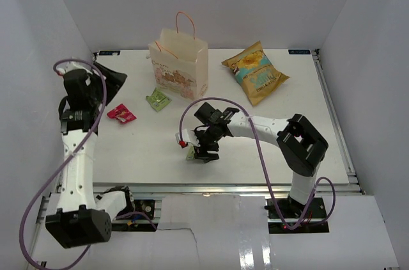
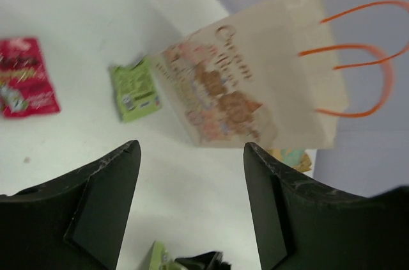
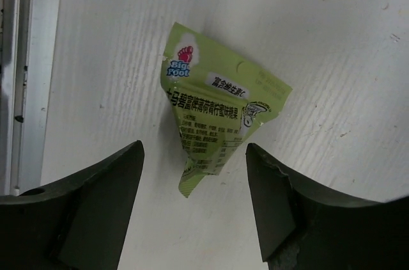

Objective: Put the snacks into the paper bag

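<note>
Spread fingers of the right gripper (image 3: 193, 151) flank a green packet (image 3: 217, 123) lying on the table (image 3: 332, 39), not yet gripped. The left gripper (image 2: 192, 148) hangs open and empty, facing the paper bag (image 1: 181, 62) standing at the back. A crisp bag (image 1: 255, 73) and red packet (image 1: 121, 114) lie outside it. Step judged: pick-up. Next: descend, close on the packet, lift it to the bag's mouth.
</note>
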